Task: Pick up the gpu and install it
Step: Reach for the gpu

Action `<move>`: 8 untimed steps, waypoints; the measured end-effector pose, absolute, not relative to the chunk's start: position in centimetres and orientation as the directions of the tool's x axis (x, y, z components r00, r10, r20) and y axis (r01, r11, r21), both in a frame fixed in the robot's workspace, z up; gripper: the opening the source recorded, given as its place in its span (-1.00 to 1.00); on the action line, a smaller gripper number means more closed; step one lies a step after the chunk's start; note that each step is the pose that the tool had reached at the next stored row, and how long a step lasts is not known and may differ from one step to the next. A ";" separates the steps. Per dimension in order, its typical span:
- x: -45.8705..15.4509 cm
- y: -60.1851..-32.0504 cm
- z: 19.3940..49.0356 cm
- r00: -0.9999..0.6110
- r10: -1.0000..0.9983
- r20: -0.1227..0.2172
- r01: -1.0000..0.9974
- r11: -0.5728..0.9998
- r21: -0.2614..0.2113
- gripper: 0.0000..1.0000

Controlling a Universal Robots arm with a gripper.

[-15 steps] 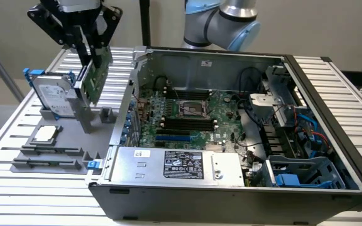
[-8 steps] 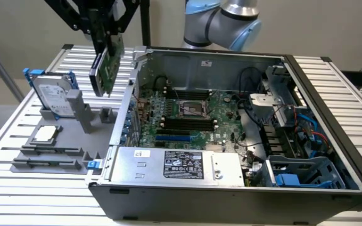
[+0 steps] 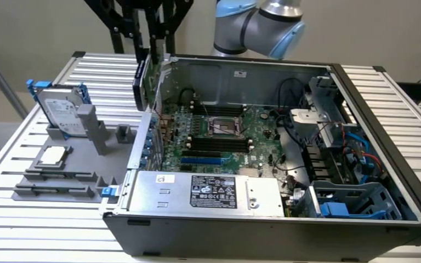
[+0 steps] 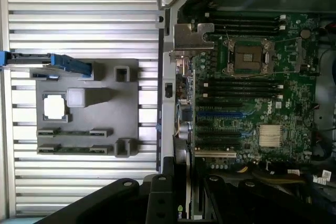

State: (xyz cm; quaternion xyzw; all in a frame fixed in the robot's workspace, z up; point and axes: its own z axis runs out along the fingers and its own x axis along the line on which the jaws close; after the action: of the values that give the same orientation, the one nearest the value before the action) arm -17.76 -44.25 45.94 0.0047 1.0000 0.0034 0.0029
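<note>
The gpu [image 3: 142, 82] hangs on edge, a thin dark card with a green board face, over the open computer case's wall [image 3: 269, 71] on the exterior view's left. My gripper [image 3: 151, 52] comes down from above and is shut on the card's upper part. In the wrist view the black fingers [image 4: 157, 198] flank the gpu [image 4: 184, 161], seen edge-on, above the case's rear wall beside the motherboard [image 4: 252, 103]. The motherboard [image 3: 218, 137] lies flat in the case, with a blue slot [image 4: 220, 114] and other expansion slots below the card's line.
A grey fixture [image 3: 57, 175] on the slatted table holds a hard drive in a blue frame [image 3: 61, 112] and a processor chip [image 3: 53, 156]. The power supply [image 3: 203, 192] fills the case's near side. Cables and a drive cage [image 3: 350, 197] sit at the exterior view's right.
</note>
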 end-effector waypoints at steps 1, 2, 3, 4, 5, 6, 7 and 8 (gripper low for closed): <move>-17.3 -44.3 45.9 -1.000 0.009 -0.006 0.009 1.000 0.007 -0.48; -16.8 -44.3 45.9 -1.000 0.009 -0.006 0.009 1.000 0.007 -0.48; -16.4 -44.3 45.9 -1.000 0.009 -0.006 0.009 1.000 0.007 -0.48; -16.0 -44.3 45.9 -1.000 0.009 -0.006 0.009 1.000 0.007 -0.48; -15.5 -44.3 45.8 -1.000 0.009 -0.006 0.009 1.000 0.007 -0.48; -15.1 -44.3 45.8 -1.000 0.009 -0.006 0.009 1.000 0.007 -0.48; -14.6 -44.3 45.7 -1.000 0.009 -0.006 0.009 1.000 0.007 -0.48; -14.1 -44.3 45.6 -1.000 0.009 -0.006 0.009 1.000 0.007 -0.48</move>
State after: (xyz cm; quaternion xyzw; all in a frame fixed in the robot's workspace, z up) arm -14.12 -44.25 45.58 0.0047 1.0000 0.0035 0.0030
